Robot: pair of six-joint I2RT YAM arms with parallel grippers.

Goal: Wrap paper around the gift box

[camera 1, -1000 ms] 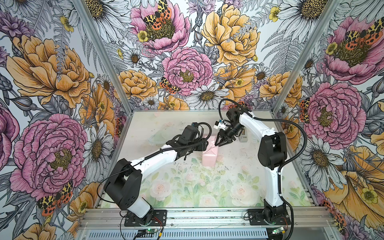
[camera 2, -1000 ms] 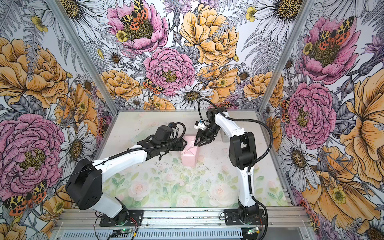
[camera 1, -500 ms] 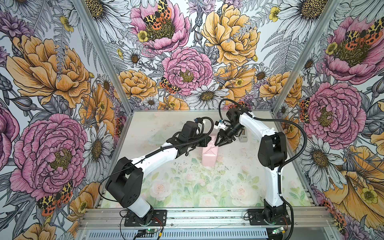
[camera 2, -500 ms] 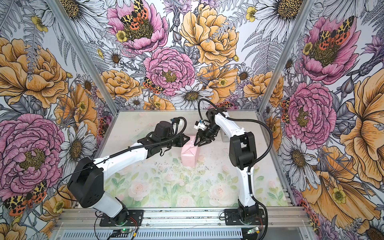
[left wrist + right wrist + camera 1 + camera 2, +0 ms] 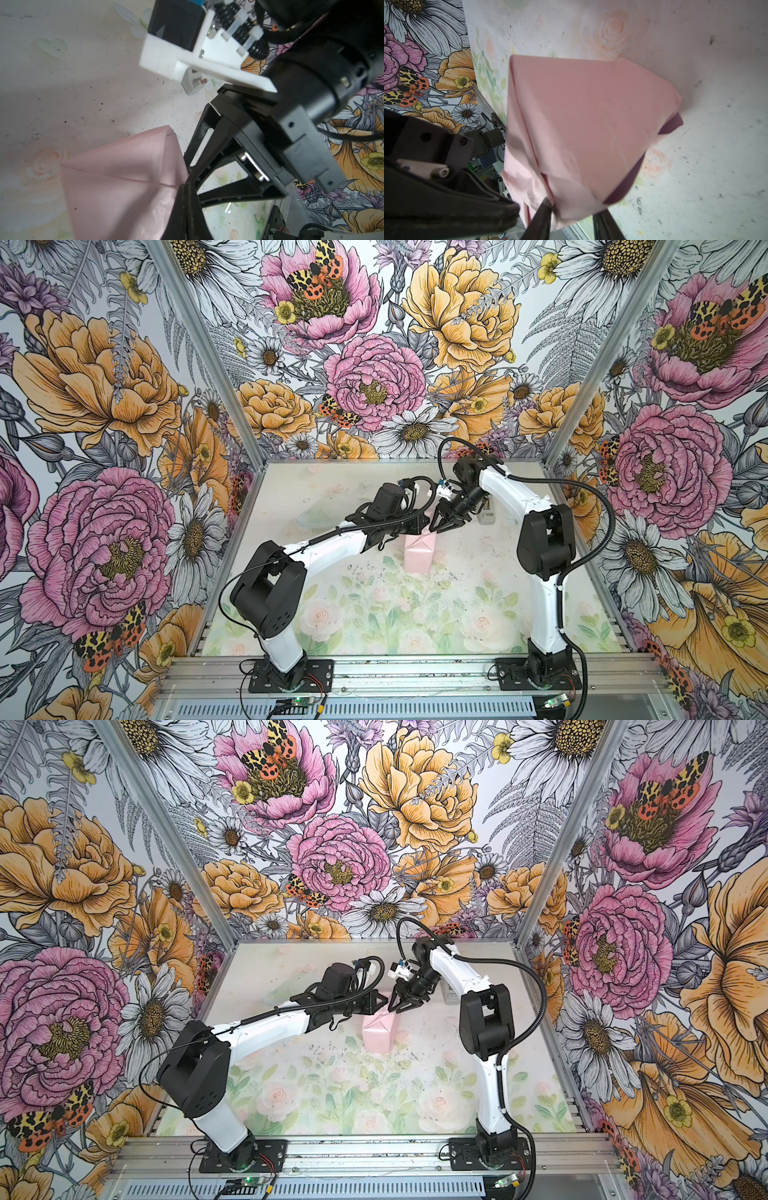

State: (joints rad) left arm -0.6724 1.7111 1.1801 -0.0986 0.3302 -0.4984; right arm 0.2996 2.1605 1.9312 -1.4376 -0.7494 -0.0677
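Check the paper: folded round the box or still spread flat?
Folded. The paper forms a pink parcel with creased, overlapping flaps; no box surface shows.

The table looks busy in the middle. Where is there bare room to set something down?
The table is bare in front, between the two arm bases and the pink parcel, and at the far left corner. It is crowded at the back middle, where the left gripper and right gripper meet above the parcel.
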